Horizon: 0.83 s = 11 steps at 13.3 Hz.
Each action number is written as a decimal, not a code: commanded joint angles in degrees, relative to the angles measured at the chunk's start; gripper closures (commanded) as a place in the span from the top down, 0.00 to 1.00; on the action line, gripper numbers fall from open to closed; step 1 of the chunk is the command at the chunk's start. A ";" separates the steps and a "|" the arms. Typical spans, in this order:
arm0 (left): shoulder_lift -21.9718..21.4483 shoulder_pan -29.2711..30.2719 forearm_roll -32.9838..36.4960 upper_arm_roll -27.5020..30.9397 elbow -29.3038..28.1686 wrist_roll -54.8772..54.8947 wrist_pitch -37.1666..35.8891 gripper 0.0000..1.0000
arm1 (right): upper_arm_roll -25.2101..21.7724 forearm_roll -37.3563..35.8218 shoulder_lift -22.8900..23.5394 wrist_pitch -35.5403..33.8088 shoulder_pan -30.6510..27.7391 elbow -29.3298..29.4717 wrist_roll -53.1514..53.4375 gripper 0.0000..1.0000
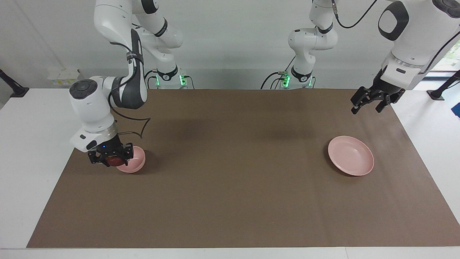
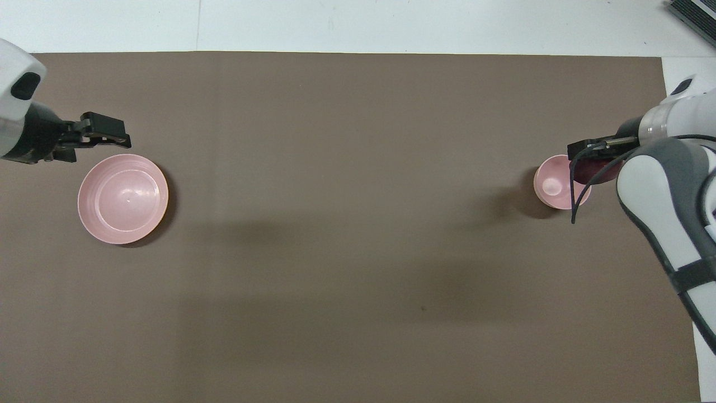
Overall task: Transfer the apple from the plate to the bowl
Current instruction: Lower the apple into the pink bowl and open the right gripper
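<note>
apple (image 1: 115,160) mostly hidden by fingers, bowl (image 1: 136,162) partly covered

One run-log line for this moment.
right gripper: holds dark red apple at small pink bowl | left gripper: open | wide pink plate: bare

You can't read any words or numbers here. Nothing shows a label, a brand or a sign.

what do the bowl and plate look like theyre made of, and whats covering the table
Bowl and plate: probably plastic or melamine, matte pale pink, one even colour with soft highlights and no glaze glare. Table cover: seemingly a brown paper or thin card sheet, flat and dull, with straight cut edges over the white table.
</note>
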 commanded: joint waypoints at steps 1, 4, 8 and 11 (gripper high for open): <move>0.20 0.44 1.27 0.26 0.48 1.81 -1.77 1.00 | 0.31 -1.46 -0.07 0.33 -0.10 -1.77 1.42 0.00; -0.24 0.18 1.10 0.26 -0.05 1.81 -3.09 1.00 | 0.39 -1.46 -0.33 0.59 -0.10 -3.97 1.42 0.00; -0.24 -0.18 1.27 0.17 0.48 6.12 -6.52 1.00 | 0.31 -1.55 -0.16 0.77 -0.02 -5.29 1.51 0.00; -0.33 -0.35 3.46 -0.53 3.19 6.21 -9.94 1.00 | 0.39 -1.47 0.19 0.77 -0.01 -5.55 1.77 0.04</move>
